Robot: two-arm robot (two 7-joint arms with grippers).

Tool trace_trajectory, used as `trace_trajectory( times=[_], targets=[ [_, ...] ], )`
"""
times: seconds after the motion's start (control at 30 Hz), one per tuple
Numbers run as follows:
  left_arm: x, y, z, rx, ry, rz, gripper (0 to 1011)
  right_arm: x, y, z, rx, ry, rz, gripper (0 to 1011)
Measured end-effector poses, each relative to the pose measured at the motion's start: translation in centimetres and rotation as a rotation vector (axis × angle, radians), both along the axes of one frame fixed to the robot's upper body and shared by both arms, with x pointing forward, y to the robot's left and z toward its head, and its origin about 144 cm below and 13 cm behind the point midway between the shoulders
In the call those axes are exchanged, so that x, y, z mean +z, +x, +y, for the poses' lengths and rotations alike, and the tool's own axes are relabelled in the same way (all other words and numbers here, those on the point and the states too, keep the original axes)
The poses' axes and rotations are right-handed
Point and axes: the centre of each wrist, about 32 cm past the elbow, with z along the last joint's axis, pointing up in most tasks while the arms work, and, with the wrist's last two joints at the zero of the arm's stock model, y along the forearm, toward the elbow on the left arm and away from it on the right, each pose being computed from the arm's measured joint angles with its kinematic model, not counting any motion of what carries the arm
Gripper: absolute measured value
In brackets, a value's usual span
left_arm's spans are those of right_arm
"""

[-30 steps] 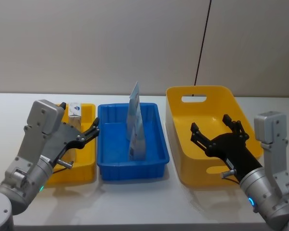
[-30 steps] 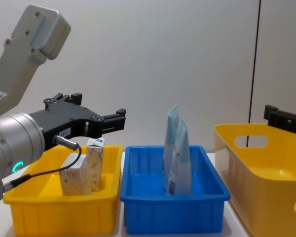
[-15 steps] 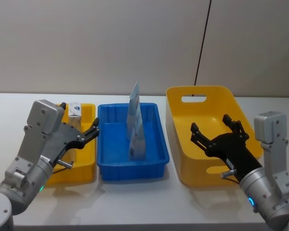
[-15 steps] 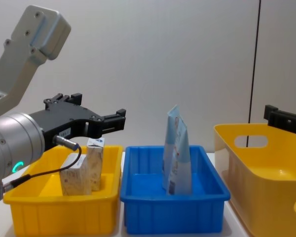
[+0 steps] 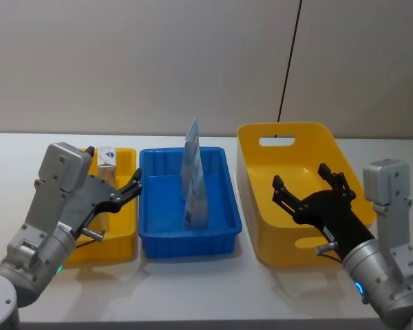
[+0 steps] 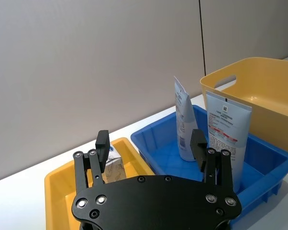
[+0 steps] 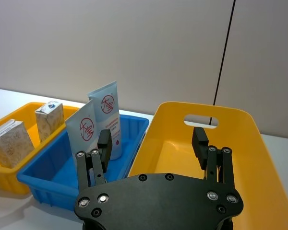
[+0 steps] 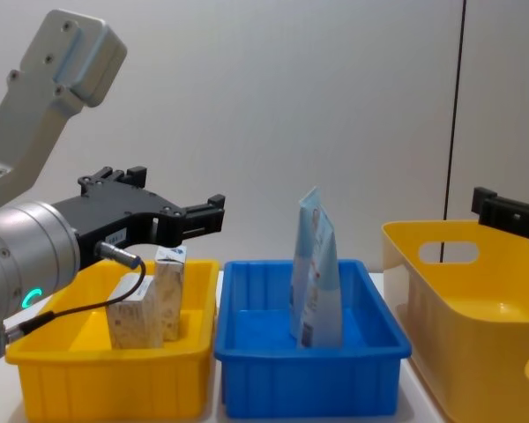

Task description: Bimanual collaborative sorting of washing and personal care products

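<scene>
White table: packs in small yellow bin, pouches in blue bin; left gripper and right gripper splayed, unladen; sorting seems done.

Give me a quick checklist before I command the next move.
1. Left claw open and empty, above the small yellow bin: ok.
2. Right claw open and empty, above the big yellow bin: ok.
3. Two packs inside the small yellow bin: ok.
4. Two pouches upright in the blue bin: ok.
5. Products left in the big yellow bin: cannot tell, the right claw hides part of its floor.
</scene>
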Motion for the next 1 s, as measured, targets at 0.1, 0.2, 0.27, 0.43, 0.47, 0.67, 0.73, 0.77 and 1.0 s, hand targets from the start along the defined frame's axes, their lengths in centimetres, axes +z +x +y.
trace_trajectory(
  times=[0.1, 0.2, 0.27, 0.43, 0.47, 0.67, 0.73, 0.77, 1.0],
  targets=[
    [0.0, 0.0, 0.0, 0.0, 0.0, 0.0, 1001, 0.0, 0.0, 0.0, 0.0, 0.0, 0.0, 1002],
    [0.0, 0.0, 0.0, 0.0, 0.0, 0.0, 1001, 0.0, 0.0, 0.0, 0.0, 0.0, 0.0, 1002],
    [0.0, 0.0, 0.0, 0.0, 0.0, 0.0, 1001, 0.0, 0.0, 0.0, 0.0, 0.0, 0.0, 1002],
    [0.0, 0.0, 0.0, 0.0, 0.0, 0.0, 1001, 0.0, 0.0, 0.0, 0.0, 0.0, 0.0, 1002],
    [0.0, 0.0, 0.0, 0.0, 0.0, 0.0, 1001, 0.0, 0.0, 0.0, 0.0, 0.0, 0.0, 1002],
    [0.0, 0.07, -0.04, 0.001, -0.001, 0.002, 1001, 0.0, 0.0, 0.0, 0.0, 0.0, 0.0, 1002],
    [-0.02, 0.14, -0.06, 0.003, 0.001, 0.008, 1001, 0.0, 0.0, 0.0, 0.0, 0.0, 0.0, 1002],
    [-0.02, 0.16, -0.06, 0.004, 0.001, 0.01, 1001, 0.0, 0.0, 0.0, 0.0, 0.0, 0.0, 1002],
    [-0.09, 0.29, -0.09, 0.027, 0.006, 0.046, 1001, 0.0, 0.0, 0.0, 0.0, 0.0, 0.0, 1002]
  ],
)
